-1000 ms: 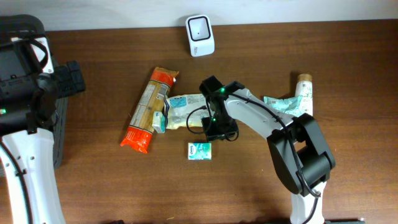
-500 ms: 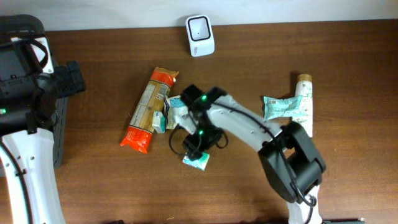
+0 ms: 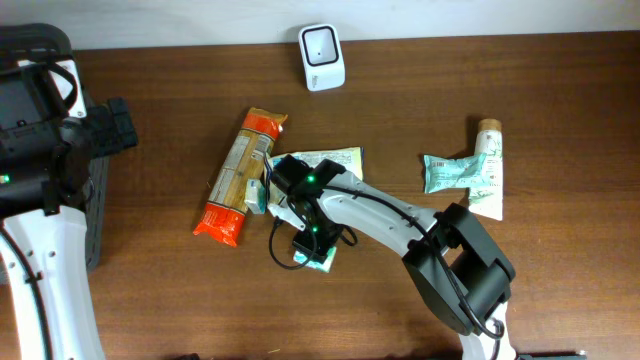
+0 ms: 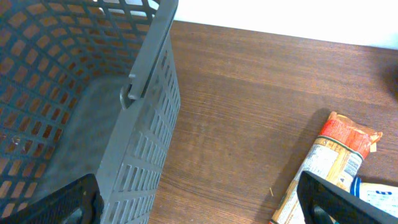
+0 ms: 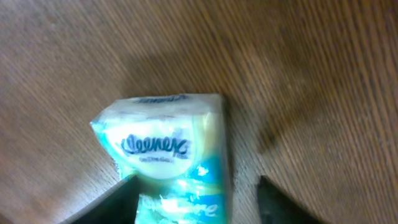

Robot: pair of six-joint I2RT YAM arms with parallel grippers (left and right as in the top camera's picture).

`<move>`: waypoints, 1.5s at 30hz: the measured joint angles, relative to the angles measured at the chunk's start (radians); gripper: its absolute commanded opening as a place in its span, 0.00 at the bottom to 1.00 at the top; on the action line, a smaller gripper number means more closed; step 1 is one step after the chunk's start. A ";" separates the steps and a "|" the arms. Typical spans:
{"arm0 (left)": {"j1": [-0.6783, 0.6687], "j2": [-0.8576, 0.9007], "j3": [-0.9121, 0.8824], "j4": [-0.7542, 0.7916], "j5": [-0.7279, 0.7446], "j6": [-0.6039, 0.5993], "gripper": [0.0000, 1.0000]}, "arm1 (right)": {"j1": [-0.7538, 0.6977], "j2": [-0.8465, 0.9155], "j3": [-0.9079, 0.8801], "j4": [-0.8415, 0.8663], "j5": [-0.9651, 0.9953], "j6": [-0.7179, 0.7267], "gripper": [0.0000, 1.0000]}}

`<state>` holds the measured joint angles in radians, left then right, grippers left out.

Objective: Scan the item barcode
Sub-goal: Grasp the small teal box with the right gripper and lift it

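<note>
Mostly hidden from overhead, the Kleenex tissue pack [image 3: 318, 256] lies on the wooden table [image 3: 150, 280] under the right gripper [image 3: 310, 240], only its lower corner peeking out; the right wrist view shows the pack [image 5: 171, 158] clearly, logo up, its bottom edge cut off by the frame. Right gripper [image 5: 193, 199] fingers are spread, one dark fingertip [image 5: 102, 202] at the pack's left edge, the other well clear to its right; contact on the left side cannot be told, and nothing is pinched. Left gripper [image 4: 199, 202] is fully spread, only its two finger ends showing at the bottom corners of the left wrist view, above the edge of a gray mesh basket [image 4: 68, 112] that is cropped on the left. Overhead, that basket is largely covered by the left arm. Count: one white scanner [image 3: 322, 43] at the table's far edge, one orange pasta bag [image 3: 240, 178], one pale flat packet [image 3: 325, 162] partly under the right arm, one small blue-white item [image 3: 255, 195] half hidden between bag and arm, one teal pouch [image 3: 455, 170], one tube or bottle [image 3: 489, 165] beneath it, label unreadable. Two arms, two grippers.
</note>
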<state>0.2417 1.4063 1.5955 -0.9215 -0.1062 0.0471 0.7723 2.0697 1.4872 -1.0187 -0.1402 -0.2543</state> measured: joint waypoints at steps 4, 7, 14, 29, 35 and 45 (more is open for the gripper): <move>0.000 0.000 0.000 0.000 0.000 0.000 0.99 | 0.000 0.000 0.000 0.002 -0.007 -0.001 0.04; 0.000 0.000 0.000 0.000 0.000 0.000 0.99 | -0.034 0.000 0.014 -0.003 -0.027 0.087 0.04; 0.000 0.000 0.000 0.000 0.000 0.000 0.99 | -0.357 -0.035 0.201 -0.065 -0.094 0.383 0.04; 0.000 0.000 0.000 0.000 0.000 0.000 0.99 | -0.580 0.013 0.080 0.081 -0.045 0.457 0.47; 0.000 0.000 0.000 0.000 0.000 0.000 0.99 | -0.687 0.013 0.070 0.039 -0.273 0.478 0.50; 0.000 0.000 0.000 0.000 0.000 0.000 0.99 | -0.679 -0.015 -0.151 0.319 -0.370 0.597 0.04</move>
<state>0.2417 1.4063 1.5955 -0.9211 -0.1062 0.0471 0.0937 2.0544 1.3365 -0.7002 -0.5102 0.3431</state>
